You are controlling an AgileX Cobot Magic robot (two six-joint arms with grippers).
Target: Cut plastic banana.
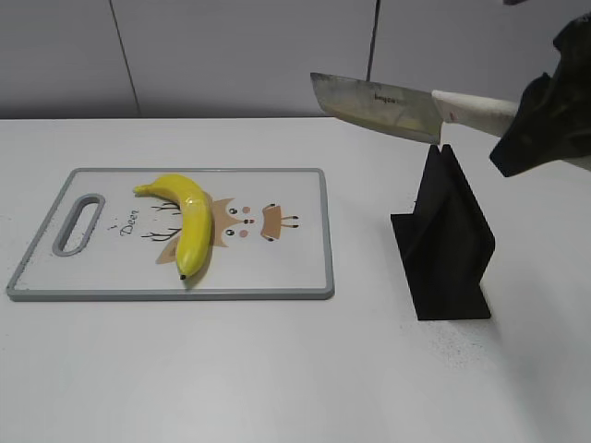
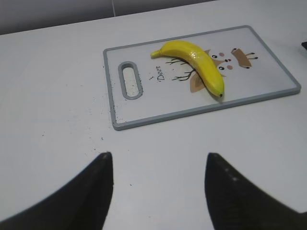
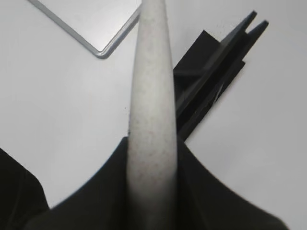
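Observation:
The plastic banana (image 1: 189,221) lies whole on the white cutting board (image 1: 295,263), left of its middle, dark tip toward the front; it also shows in the left wrist view (image 2: 196,64) on the board (image 2: 268,91). My right gripper (image 1: 536,115) is shut on the white handle (image 3: 151,110) of a knife (image 1: 374,106). It holds the knife in the air above the black knife stand (image 1: 443,240), blade pointing left toward the board. My left gripper (image 2: 158,165) is open and empty, over bare table in front of the board's left end.
The black knife stand (image 3: 216,81) stands on the white table (image 1: 277,369) to the right of the board. A corner of the board shows in the right wrist view (image 3: 103,48). A grey wall runs behind the table.

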